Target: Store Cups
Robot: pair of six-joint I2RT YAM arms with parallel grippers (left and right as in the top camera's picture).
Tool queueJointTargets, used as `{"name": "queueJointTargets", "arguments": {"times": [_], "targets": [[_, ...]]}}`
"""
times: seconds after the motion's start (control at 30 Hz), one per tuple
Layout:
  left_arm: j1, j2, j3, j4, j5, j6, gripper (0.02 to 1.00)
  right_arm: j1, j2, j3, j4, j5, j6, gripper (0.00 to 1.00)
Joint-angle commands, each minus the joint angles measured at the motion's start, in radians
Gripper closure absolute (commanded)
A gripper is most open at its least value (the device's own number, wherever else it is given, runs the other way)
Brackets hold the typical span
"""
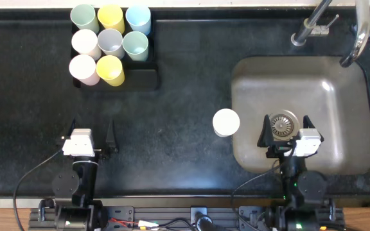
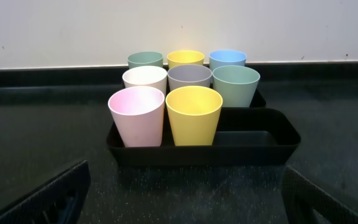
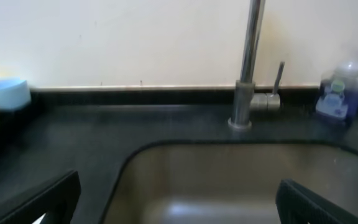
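Observation:
A black tray (image 1: 153,81) at the back left holds several upright cups: green, yellow and blue at the back, white, grey and green in the middle, pink (image 2: 137,115) and yellow (image 2: 193,114) in front. The tray's front right slot (image 2: 257,138) is bare. A lone white cup (image 1: 226,122) stands on the counter just left of the sink (image 1: 355,163). My left gripper (image 1: 92,130) is open, low over the counter facing the tray, a good way short of it. My right gripper (image 1: 286,127) is open over the sink basin, to the right of the white cup.
A faucet (image 3: 248,62) rises behind the sink, with a blue soap bottle (image 3: 339,93) to its right. The dark counter (image 1: 172,147) runs wide between tray and sink. A raised black ledge and a pale wall close off the back.

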Motion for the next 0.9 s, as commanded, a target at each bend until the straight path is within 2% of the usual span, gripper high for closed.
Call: {"name": "queueJointTargets", "arguments": {"times": [0.03, 0.2, 0.3, 0.5, 0.57, 0.67, 0.83, 0.9], "targets": [[0.003, -0.009, 0.000, -0.004, 0.012, 0.023, 0.020, -0.005, 0.155, 0.294, -0.223, -0.012, -0.029, 0.005], [0.003, -0.009, 0.000, -0.004, 0.012, 0.023, 0.020, -0.004, 0.523, 0.712, -0.605, -0.029, -0.013, 0.003], [0.003, -0.009, 0.000, -0.004, 0.012, 0.023, 0.018, 0.011, 0.763, 0.949, -0.769, -0.005, -0.013, 0.005], [0.003, -0.009, 0.000, -0.004, 0.012, 0.023, 0.020, 0.156, 1.191, 1.262, -1.089, 0.014, -0.013, 0.003], [0.003, -0.009, 0.000, -0.004, 0.012, 0.023, 0.020, 0.209, 1.300, 1.297, -1.135, 0.020, -0.031, 0.003], [0.003, -0.009, 0.000, -0.004, 0.012, 0.023, 0.020, 0.259, 1.411, 1.303, -1.151, 0.046, -0.137, 0.003], [0.003, -0.009, 0.000, -0.004, 0.012, 0.023, 0.018, 0.263, 1.522, 1.302, -1.121, -0.033, -0.307, 0.003], [0.003, -0.009, 0.000, -0.004, 0.012, 0.023, 0.018, 0.262, 1.547, 1.302, -1.104, -0.030, -0.347, 0.005]]}}
